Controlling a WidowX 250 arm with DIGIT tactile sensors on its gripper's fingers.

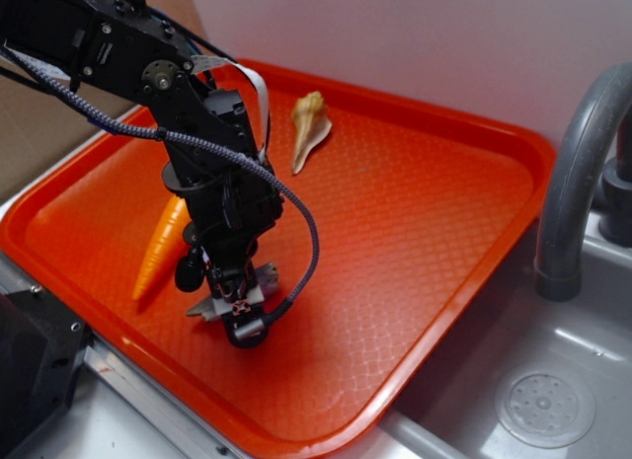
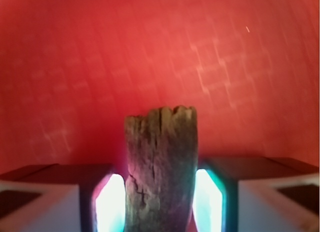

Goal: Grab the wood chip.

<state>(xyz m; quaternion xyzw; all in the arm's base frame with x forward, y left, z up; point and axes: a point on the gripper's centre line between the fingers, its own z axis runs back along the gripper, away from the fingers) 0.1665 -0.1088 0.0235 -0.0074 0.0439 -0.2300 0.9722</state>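
Gripper (image 2: 160, 202) sits low over the orange tray (image 1: 425, 232), jaws parted with the wood chip (image 2: 161, 167) between its pads beside the toy carrot (image 1: 160, 247); close squarely across the chip's width before lifting straight up.

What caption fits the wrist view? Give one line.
End effector straddling the wood chip above the orange tray.

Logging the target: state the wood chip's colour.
Grey-brown with dark grain cracks; the wood chip shows best in the wrist view.
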